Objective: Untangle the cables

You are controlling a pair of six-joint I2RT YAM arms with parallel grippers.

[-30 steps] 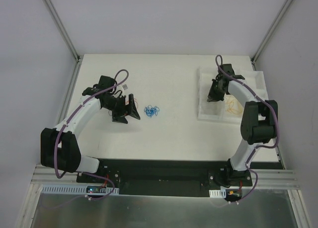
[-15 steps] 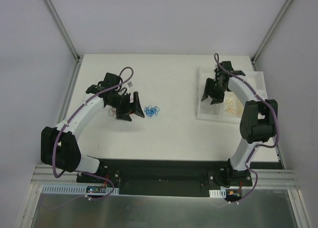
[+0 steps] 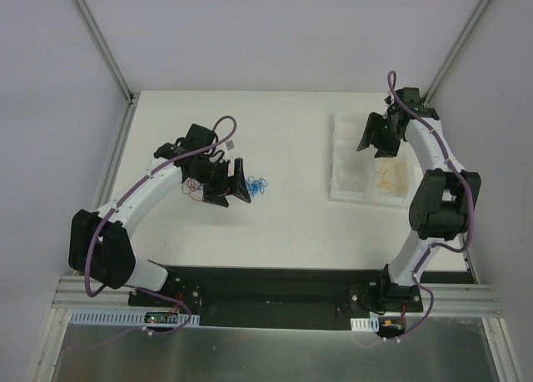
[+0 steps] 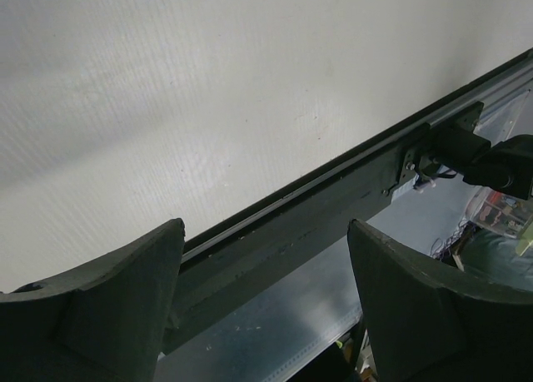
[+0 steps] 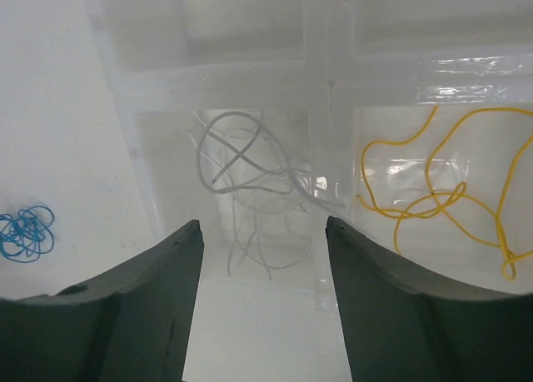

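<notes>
Both of my tools have shifted since the earlier frames. My left tool (image 3: 233,194) has slid rightward and now sits just beside the blue cables (image 3: 256,184), a small curly bundle left of centre on the desk (image 3: 291,224). My right tool (image 3: 376,143) has drawn back toward the upper right, over the far part of the clear tray (image 3: 343,126).

My left tool stands wide with nothing between its fingers (image 4: 125,299); its own camera sees only bare desk and the dark rail (image 4: 333,207) beyond. A red cable (image 3: 194,186) lies in a loop by my left arm (partly hidden by it).

My right tool is also spread wide and empty. Below it, in the wrist view, a grey cable (image 5: 241,170) curls in one compartment of the tray and a yellow cable (image 5: 441,195) lies in the next compartment to the right.
</notes>
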